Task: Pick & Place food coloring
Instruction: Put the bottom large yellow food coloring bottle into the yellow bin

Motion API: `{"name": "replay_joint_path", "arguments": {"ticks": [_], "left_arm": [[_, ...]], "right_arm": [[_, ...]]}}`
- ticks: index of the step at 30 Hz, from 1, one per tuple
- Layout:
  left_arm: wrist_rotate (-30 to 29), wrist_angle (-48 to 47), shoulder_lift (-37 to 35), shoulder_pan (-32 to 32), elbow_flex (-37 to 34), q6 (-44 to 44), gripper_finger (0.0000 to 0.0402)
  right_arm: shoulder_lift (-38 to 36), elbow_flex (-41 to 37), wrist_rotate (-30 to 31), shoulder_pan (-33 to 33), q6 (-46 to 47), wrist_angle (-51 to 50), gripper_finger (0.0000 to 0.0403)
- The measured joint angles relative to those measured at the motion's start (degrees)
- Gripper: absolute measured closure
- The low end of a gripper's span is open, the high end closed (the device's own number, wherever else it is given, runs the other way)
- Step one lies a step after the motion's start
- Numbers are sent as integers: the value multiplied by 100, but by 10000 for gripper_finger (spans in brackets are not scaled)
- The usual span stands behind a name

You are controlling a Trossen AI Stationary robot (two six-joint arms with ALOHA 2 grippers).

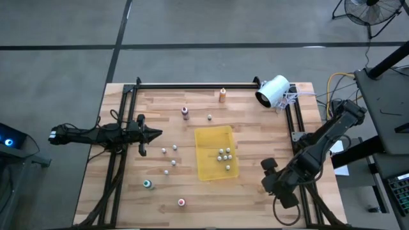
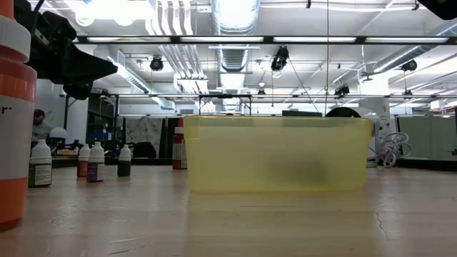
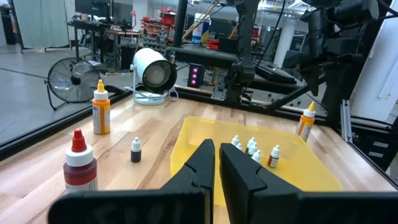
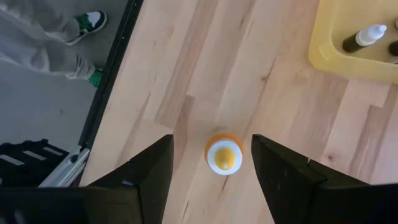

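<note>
Food coloring bottles (image 1: 224, 154) cluster in the yellow tray (image 1: 206, 142); others dot the table (image 1: 255, 128). Right hand (image 4: 211, 165), fingers half open, hangs over an orange-topped bottle (image 4: 223, 154) without gripping it. Left hand (image 1: 155, 133) is closed, empty.

Yellow translucent tray (image 1: 206, 163); pale striped wood table (image 1: 166, 191); orange-topped bottle (image 4: 224, 155); teal-capped bottle (image 1: 147, 184); pink-capped bottle (image 1: 181, 202); maroon-topped bottle (image 3: 79, 167); white cylinder device (image 1: 273, 91).

roughly fifteen food coloring bottles (image 1: 224, 154), one yellow tray (image 1: 206, 167)
</note>
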Motion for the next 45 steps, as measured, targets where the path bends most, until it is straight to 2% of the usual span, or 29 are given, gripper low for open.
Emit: {"name": "replay_joint_path", "arguments": {"ticks": [6,13,23,45], "left_arm": [[-1,0,0,-2,0,0,402],[-1,0,1,-1,1,1,402],[-1,0,0,0,0,1,402],[0,0,0,0,2,0,402]], "right_arm": [[8,87,35,0,77,-47,195],[6,331,29,0,500,-621,195],[6,388,4,0,555,-724,195],[833,382,26,0,-501,-682,195]]}}
